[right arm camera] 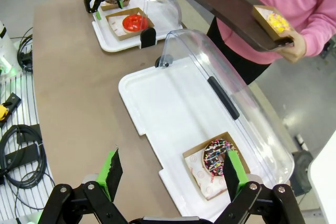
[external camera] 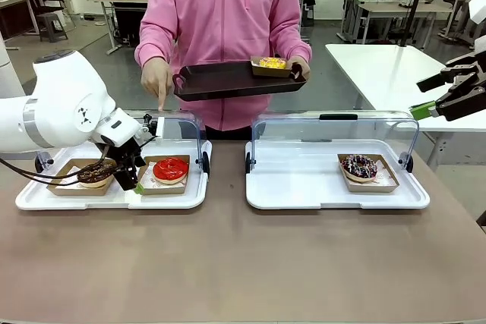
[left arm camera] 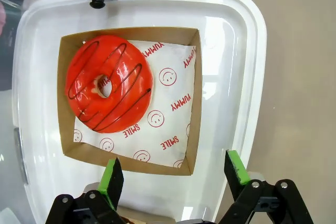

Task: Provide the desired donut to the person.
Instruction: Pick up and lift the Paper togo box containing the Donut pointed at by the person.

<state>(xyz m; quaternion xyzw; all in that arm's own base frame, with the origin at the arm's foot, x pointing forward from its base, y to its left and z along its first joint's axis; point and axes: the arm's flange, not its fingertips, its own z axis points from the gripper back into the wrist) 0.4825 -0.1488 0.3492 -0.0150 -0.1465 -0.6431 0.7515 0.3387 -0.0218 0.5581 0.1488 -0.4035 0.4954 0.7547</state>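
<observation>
L claw is low over the L white tray, btw the choc donut and the red-glazed donut. Its jaws are spread wide w/ nothing in them. In its wrist view the green pads stand apart just short of the near wall of the cardboard box. The red-glazed donut lies inside that box on a printed paper liner, toward one corner, untouched. The choc donut sits in its own box next door on the same tray. The person, in a pink hoodie, stands at the far side of the bench. One pointing hand aims a finger down toward the L white tray. The other hand holds a dark tray w/ a yellow-topped donut in a box near its R end. R claw hangs raised off to the R side, well apart from the trays, jaws released and empty. Its wrist view looks down on the R white tray, w/ a sprinkled donut boxed at one end. Clear lids on both white trays stand hinged up.
</observation>
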